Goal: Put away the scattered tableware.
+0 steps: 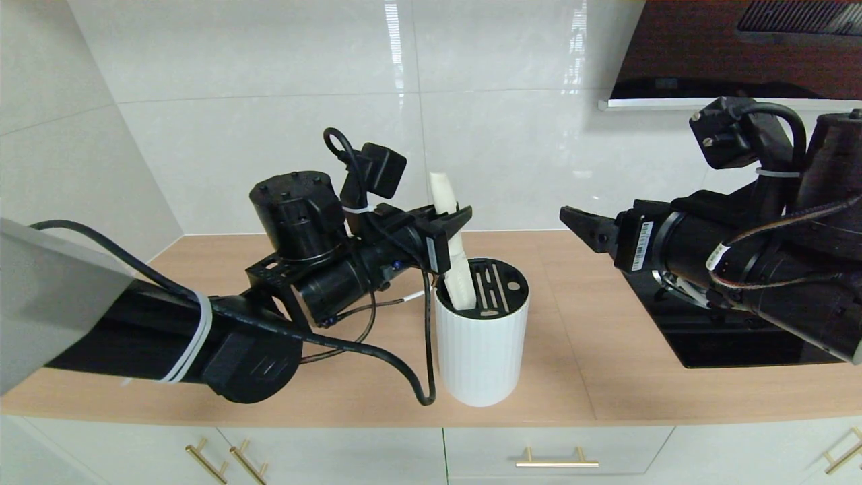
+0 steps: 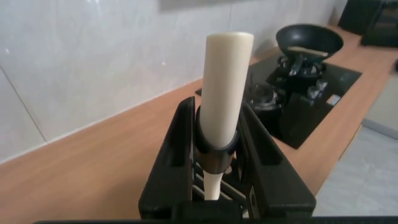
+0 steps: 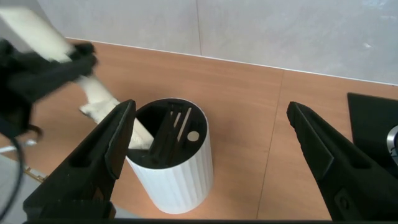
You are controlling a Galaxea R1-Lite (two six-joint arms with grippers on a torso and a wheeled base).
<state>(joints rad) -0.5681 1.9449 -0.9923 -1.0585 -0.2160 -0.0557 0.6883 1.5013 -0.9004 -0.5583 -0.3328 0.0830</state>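
Left gripper (image 1: 450,229): clamped on the cream handle of a utensil (image 2: 227,81), fingers pressed to either side just above a dark collar on the handle. It hangs directly over the holder's rim.
Utensil: tilted, handle end up and leaning toward the left arm. Its paler lower end is already down inside the holder's wide opening, on the side nearer the left arm. What kind of utensil it is cannot be told, since the working end is hidden in the pot.
Holder (image 1: 481,350): a white ribbed pot with a dark slotted top. It stands upright on the counter (image 1: 579,350), between the two arms and near the front edge.
Right gripper (image 3: 211,109): jaws wide apart and holding nothing. It hangs beside the holder on the hob side, apart from it and about level with its top.
Hob (image 1: 707,337): black, set into the counter under the right arm, with a pan (image 2: 309,38) on the far burner.
Done: this utensil is most of the way home, its lower end already in the holder.
Left: lower it until it rests, let go, and lift the left arm clear. Whether more tableware still waits cannot be told.
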